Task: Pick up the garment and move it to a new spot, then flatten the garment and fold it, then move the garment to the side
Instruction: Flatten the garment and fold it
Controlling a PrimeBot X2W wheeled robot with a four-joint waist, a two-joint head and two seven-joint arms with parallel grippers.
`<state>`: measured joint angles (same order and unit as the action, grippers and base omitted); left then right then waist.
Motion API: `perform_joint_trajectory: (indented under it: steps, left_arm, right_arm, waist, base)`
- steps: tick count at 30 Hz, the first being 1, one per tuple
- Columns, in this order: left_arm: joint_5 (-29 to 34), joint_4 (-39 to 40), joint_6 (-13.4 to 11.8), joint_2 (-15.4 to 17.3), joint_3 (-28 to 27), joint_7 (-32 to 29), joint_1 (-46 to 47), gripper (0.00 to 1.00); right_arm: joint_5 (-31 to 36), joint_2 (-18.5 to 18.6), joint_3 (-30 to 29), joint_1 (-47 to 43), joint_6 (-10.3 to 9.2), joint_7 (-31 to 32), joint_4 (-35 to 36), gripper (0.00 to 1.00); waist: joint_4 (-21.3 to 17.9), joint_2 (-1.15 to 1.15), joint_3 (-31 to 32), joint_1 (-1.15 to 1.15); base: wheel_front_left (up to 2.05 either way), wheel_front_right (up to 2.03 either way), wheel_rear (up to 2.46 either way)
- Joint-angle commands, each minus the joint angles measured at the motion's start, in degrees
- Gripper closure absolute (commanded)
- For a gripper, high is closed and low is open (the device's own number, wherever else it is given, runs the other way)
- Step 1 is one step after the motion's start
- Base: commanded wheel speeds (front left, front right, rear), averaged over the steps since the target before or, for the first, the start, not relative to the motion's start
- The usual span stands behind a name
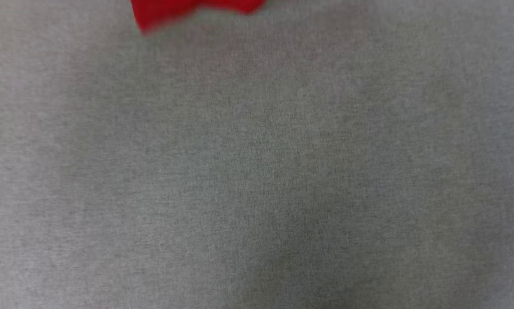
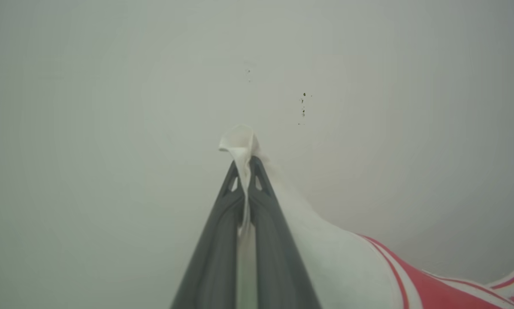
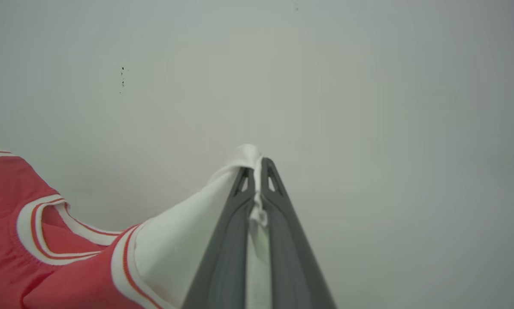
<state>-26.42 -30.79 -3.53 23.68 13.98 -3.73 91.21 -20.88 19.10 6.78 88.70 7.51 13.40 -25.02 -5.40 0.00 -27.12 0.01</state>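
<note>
Up at the top edge of the head view: a blurred red corner of the garment [image 1: 162, 10], a red jersey-style shirt of smooth cloth with white sleeves and red-and-white striped trim, reaches in from above, left of centre
Worktop: grey, flecked, cloth-textured worktop [image 1: 257, 171] spreads below the red corner; the blur hides whether the cloth touches it
Left claw: the left claw [image 2: 245, 161] has its two long dark grey fingers [image 2: 216, 240] pressed together, clamped on a pinch of the garment's white sleeve cloth; a small white tuft pokes out past the tips
Garment beside the left claw: white cloth [image 2: 325, 253] slopes away toward the lower right of the left wrist view and meets striped trim and red cloth in the bottom right corner
Right claw: the right claw [image 3: 258, 162] is likewise closed tight on white sleeve cloth, with a folded white edge curling over the tips
Garment beside the right claw: white cloth [image 3: 175, 231] runs down to the lower left of the right wrist view, bordered by striped trim; red cloth with a loop of the same trim lies at the left edge
Backdrop in both wrist views: a plain pale grey-white surface [image 2: 111, 107] carrying a few tiny dark specks [image 2: 303, 107]
</note>
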Motion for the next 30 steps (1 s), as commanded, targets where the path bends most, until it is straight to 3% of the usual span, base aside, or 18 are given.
perform_joint_trajectory:
  steps: [1, 9, 15, 22, 30]
  left_arm:
    - [0.61, -0.08, 0.25, 0.29, 0.04, 0.37, 1.58, 1.0]
    - [0.32, -1.22, 0.87, 0.66, 0.19, -0.2, 7.62, 1.0]
    - [-1.15, -4.13, 1.99, -0.08, 0.4, -0.77, 6.89, 1.0]
    - [-3.5, -9.7, 4.3, -2.0, 0.66, 1.21, 2.75, 1.0]
    - [-6.11, -15.36, 6.99, -3.48, 0.78, 5.17, -8.34, 1.0]
  right_arm:
    - [-0.09, 0.61, 0.26, 2.16, -0.04, -0.59, -0.68, 1.0]
    - [-2.63, 2.2, 3.41, 11.48, -0.04, -4.01, -5.49, 1.0]
    - [-4.76, 2.14, 6.34, 12.46, -0.04, -6.43, -10.26, 1.0]
    - [-8.14, 1.74, 10.02, 8.83, -0.04, -9.42, -16.38, 1.0]
    - [-13.35, 0.9, 14.9, -3.08, -0.04, -11.29, -21.01, 1.0]
  waist:
    - [-0.49, 0.0, -3.22, -0.01]
    - [0.21, 0.0, -9.47, -0.01]
    - [0.51, 0.0, -12.48, -0.01]
    - [1.08, 0.0, -12.51, -0.01]
    - [1.18, 0.0, -6.26, -0.01]
  base:
    - [0.0, 0.0, 0.0]
    - [0.0, 0.0, 0.0]
    - [0.0, 0.0, 0.0]
    - [0.0, 0.0, 0.0]
    - [0.0, 0.0, 0.0]
